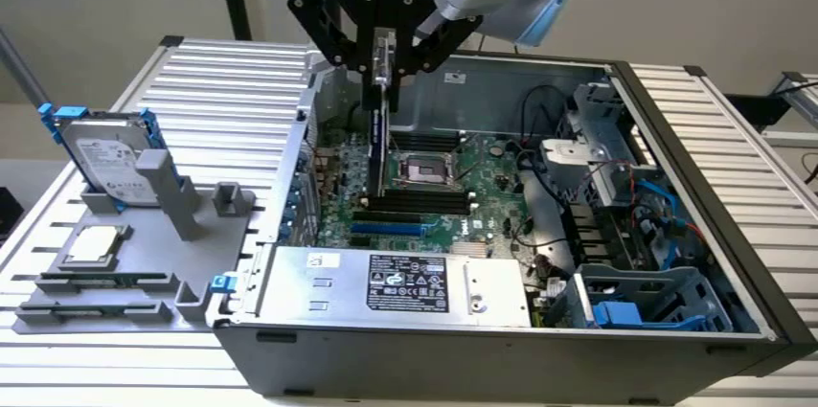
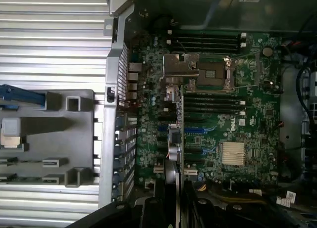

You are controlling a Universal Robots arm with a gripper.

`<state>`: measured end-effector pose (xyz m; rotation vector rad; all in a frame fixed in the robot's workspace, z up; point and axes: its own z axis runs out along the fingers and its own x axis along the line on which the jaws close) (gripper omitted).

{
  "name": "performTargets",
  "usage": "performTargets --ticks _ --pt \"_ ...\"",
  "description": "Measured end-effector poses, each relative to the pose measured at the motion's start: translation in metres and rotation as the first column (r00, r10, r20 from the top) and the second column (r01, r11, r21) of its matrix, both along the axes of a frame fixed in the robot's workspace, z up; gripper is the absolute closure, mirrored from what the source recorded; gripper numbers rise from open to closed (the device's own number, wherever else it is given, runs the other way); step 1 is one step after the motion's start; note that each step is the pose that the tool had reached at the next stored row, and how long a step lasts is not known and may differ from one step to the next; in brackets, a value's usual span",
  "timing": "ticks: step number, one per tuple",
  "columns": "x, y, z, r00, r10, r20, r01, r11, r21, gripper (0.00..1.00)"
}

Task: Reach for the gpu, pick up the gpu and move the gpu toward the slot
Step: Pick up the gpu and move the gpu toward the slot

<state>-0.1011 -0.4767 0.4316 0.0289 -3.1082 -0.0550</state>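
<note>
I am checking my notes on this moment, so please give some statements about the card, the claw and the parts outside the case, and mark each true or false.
1. The claw holds the gpu edge-on above the motherboard of the open computer case. True.
2. The gpu lies flat on the grey fixture. False: it hangs upright from the claw over the motherboard.
3. The hard drive with blue rails stands in the grey fixture outside the case. True.
4. The small silver processor chip is held in the claw. False: it rests on the grey fixture.
5. The processor socket on the motherboard is covered by a cooler. False: it is uncovered.
</note>
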Motion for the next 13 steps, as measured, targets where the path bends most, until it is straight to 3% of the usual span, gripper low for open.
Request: performTargets --ticks 8,13 --pt "0.036 0.0019 -0.0051 0.9999 0.000 -0.0104 0.000 1.0000 0.0000 0.74" --pt "0.059 0.0061 -0.0094 0.9999 0.000 -0.0134 0.000 1.0000 0.0001 0.74"
